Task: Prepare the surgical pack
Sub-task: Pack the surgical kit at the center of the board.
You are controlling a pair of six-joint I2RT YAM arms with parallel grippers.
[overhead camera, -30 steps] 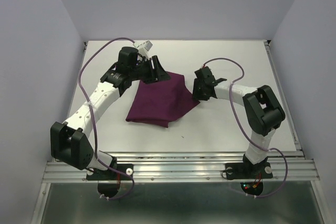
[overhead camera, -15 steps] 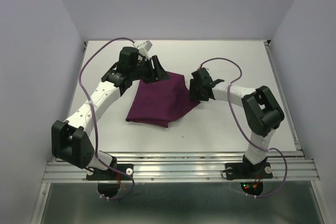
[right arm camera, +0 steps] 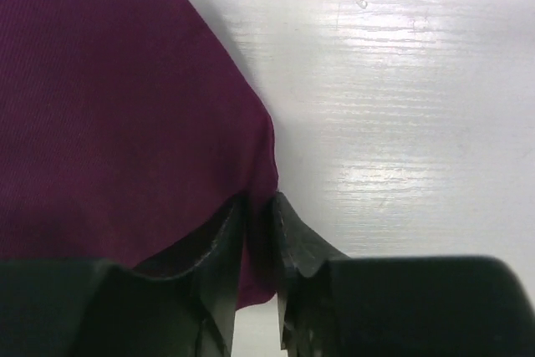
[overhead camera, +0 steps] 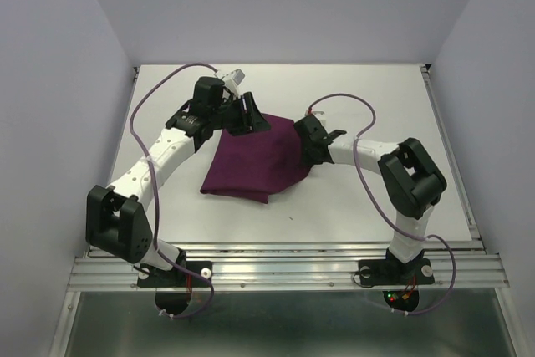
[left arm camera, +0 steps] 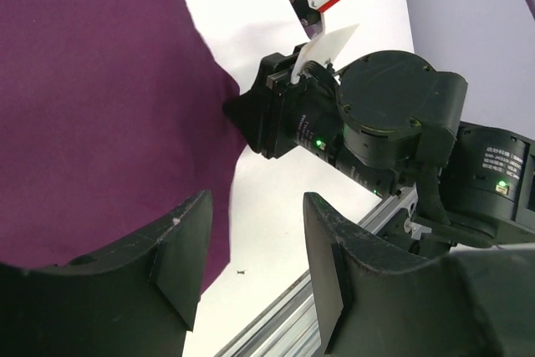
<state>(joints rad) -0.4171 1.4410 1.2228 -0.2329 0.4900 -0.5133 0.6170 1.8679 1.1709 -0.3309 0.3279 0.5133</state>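
The dark-purple cloth [overhead camera: 251, 165] lies folded and rumpled on the white table [overhead camera: 376, 98]. My right gripper [overhead camera: 306, 150] is at its right corner, shut on the cloth's edge [right arm camera: 259, 165]. In the right wrist view the fabric passes between the two closed fingers of this gripper [right arm camera: 257, 211]. My left gripper [overhead camera: 251, 118] hovers over the cloth's far corner, open and empty [left arm camera: 256, 206]. The cloth [left arm camera: 100, 106] lies under its left finger, and the right gripper's tip [left arm camera: 242, 113] shows at the cloth's edge. The steel tray, scissors, tweezers, gauze and packets are out of view.
An aluminium rail [overhead camera: 284, 269] runs along the table's near edge. Lilac walls close in the left, back and right sides. A tiny dark speck [overhead camera: 290, 217] lies on the table in front of the cloth.
My right gripper has slid left onto the cloth's right corner and now pinches it. My left arm has shifted slightly, staying over the far corner.
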